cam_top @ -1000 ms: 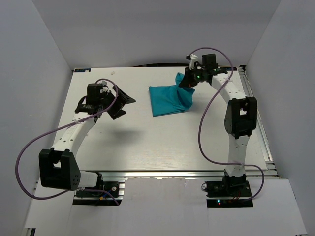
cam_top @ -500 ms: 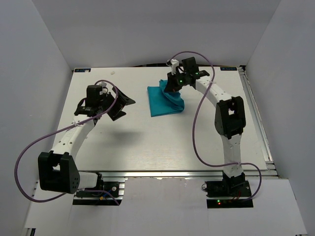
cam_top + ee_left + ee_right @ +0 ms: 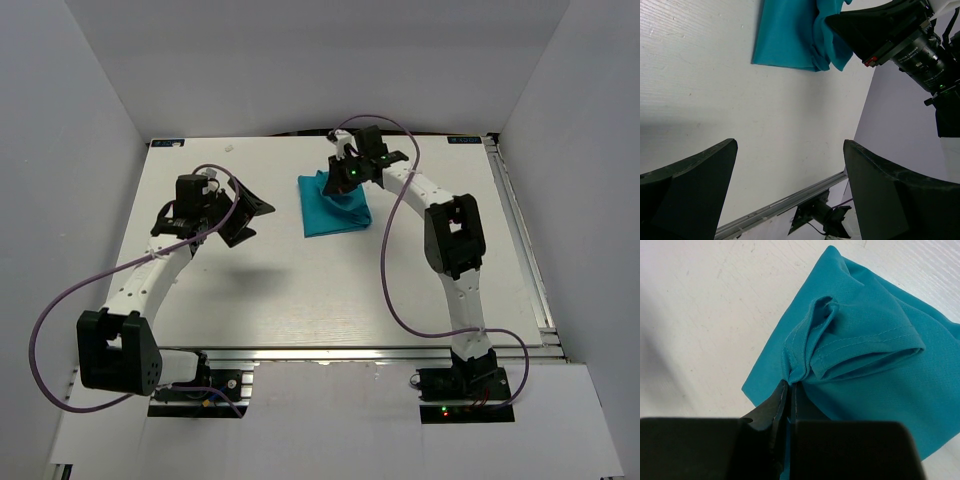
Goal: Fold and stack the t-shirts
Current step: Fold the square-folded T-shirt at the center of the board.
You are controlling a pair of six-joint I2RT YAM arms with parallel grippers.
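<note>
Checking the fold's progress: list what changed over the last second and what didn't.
The right pincer, shut on the hem of the t-shirt, swept left, dragging that edge over the rest of the shirt, whose footprint narrowed. Nothing was let go. The left pincer stayed open and parked left of the shirt.

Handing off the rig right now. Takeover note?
Right gripper: shut on a hemmed edge of the plain teal fabric t-shirt, which is bunched up over the rest.
Left gripper: open, empty, left of the shirt, apart from it.
Shirt: far middle of the white table, partly folded into a compact shape.
Left to do: lay the pinched edge down, release, tidy the fold. Only one shirt in view, nothing to stack yet.
</note>
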